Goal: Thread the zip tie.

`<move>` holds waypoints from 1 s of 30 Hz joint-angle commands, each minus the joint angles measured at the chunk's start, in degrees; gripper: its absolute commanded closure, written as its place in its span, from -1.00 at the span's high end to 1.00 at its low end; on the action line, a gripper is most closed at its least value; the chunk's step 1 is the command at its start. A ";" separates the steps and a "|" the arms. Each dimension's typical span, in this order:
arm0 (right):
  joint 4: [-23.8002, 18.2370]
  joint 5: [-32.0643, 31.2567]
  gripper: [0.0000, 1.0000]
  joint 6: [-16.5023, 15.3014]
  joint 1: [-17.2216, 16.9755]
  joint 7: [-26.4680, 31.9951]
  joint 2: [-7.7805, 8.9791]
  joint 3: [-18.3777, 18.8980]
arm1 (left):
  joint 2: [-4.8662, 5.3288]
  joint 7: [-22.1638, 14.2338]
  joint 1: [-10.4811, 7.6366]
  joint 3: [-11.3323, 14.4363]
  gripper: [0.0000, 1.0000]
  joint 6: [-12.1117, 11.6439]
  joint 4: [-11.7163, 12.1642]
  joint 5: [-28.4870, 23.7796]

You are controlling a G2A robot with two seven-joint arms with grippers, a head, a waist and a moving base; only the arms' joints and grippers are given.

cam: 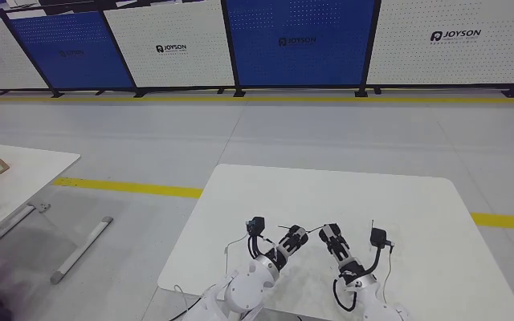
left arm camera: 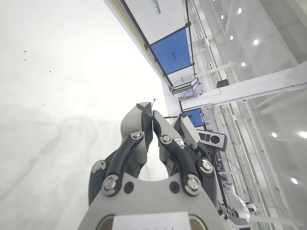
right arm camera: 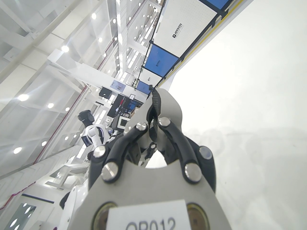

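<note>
Panels: a row of blue and white partition panels stands along the far side of the floor, well beyond everything I work on.

Surface: the white surface lies in front of me. Both my arms are over its near edge, about midway between its left and right sides.

Side table: a second white table stands at the far left, well apart from the surface.

Floor line: a yellow line runs left to right across the floor and passes behind the surface.

Left gripper: my left gripper is held above the near part of the surface, with its jaws pressed narrow together on a thin black stretch of the zip tie.

Right gripper: my right gripper is just to the right of the left one, fingertips turned toward it. Its jaws are closed tight on the ribbed strap of the zip tie.

Zip tie: the black zip tie is off the surface, held between my two grippers. In the right wrist view its small blocky end pokes out just past the fingertips. In the left wrist view a thin pointed end sticks out beyond the pads. I cannot tell whether the thin end has entered the blocky end.
</note>
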 commanded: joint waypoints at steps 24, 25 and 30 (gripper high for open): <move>-0.18 -1.56 -1.00 1.90 0.59 0.68 -0.03 -0.28 | 0.16 -0.96 0.24 -0.94 0.10 -1.97 -0.84 1.10; -0.18 -1.73 -1.00 2.13 0.64 0.68 -0.03 -0.30 | 0.20 -0.88 0.26 -1.15 -0.04 -1.98 -0.89 1.31; -0.25 -1.88 -1.00 2.48 0.60 0.58 -0.04 -0.28 | 0.41 -0.61 0.53 -2.25 -0.48 -1.91 -1.34 2.22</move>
